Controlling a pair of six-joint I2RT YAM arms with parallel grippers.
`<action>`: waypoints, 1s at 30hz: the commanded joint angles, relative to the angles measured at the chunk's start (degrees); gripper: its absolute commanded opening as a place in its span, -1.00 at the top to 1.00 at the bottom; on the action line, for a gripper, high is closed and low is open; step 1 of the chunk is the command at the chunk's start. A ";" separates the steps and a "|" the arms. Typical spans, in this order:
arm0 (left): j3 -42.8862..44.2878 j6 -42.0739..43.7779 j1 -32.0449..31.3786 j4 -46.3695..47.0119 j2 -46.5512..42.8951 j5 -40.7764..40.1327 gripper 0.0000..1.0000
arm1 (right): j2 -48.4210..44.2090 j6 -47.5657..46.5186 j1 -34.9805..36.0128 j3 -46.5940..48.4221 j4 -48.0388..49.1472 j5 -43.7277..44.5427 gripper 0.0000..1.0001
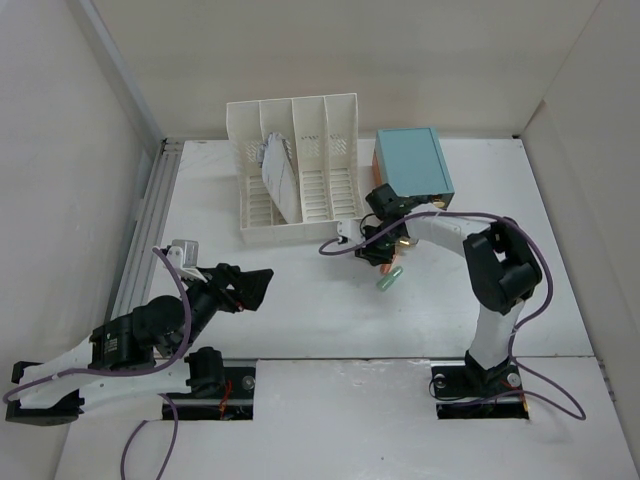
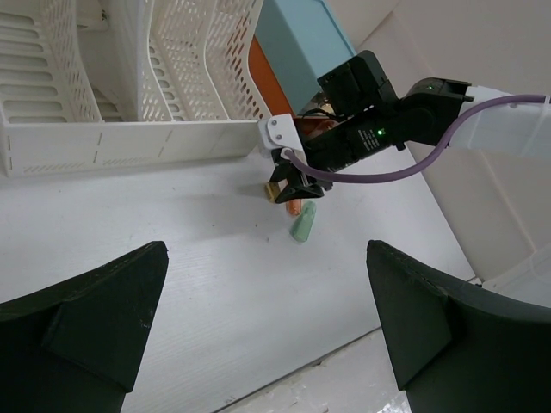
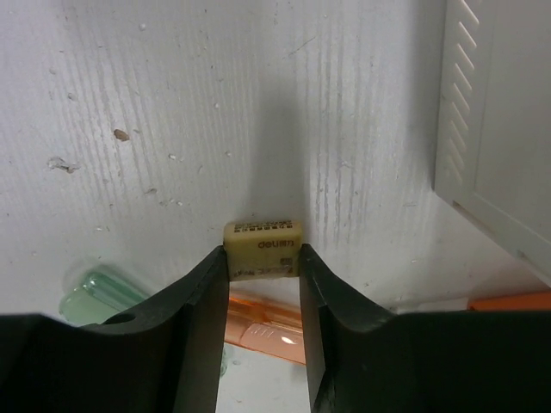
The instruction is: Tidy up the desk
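Note:
The white desk [image 1: 300, 320] carries a yellowish eraser [image 3: 263, 245], an orange pen [image 3: 263, 323] and a pale green marker [image 1: 389, 277]. My right gripper [image 1: 372, 250] is shut on the eraser, low over the desk just in front of the file rack's right corner. The orange pen and green marker [image 3: 90, 292] lie under and beside its fingers. In the left wrist view the right gripper [image 2: 288, 185] holds the eraser [image 2: 274, 191] above the green marker [image 2: 303, 225]. My left gripper [image 1: 255, 285] is open and empty over the desk's near left part [image 2: 267, 292].
A white slotted file rack [image 1: 295, 170] holding papers stands at the back. A teal drawer box [image 1: 412, 163] with an orange front sits right of it. A grey metal rail [image 1: 145, 225] runs along the left edge. White walls enclose the desk.

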 commanded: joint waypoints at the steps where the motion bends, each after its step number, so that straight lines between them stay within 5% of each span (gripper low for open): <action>1: -0.04 0.48 -0.35 0.89 -0.65 -0.60 -1.00 | -0.47 0.17 0.26 1.40 -2.68 -2.94 0.73; 6: -0.04 0.48 -0.35 0.89 -0.65 -0.60 -1.00 | -10.11 1.22 0.96 1.40 -2.68 -4.17 0.76; 13: -1.09 1.18 -0.35 2.82 0.40 -0.60 -1.00 | -18.84 6.23 -1.40 1.40 1.80 5.57 0.76; 27: -1.10 1.71 -0.35 3.44 5.24 0.01 -1.00 | -14.55 11.60 -8.70 2.45 2.14 9.54 0.71; 30: -1.10 1.71 -0.35 3.44 3.93 0.01 -1.00 | -13.92 12.30 -8.70 2.45 2.67 10.67 0.41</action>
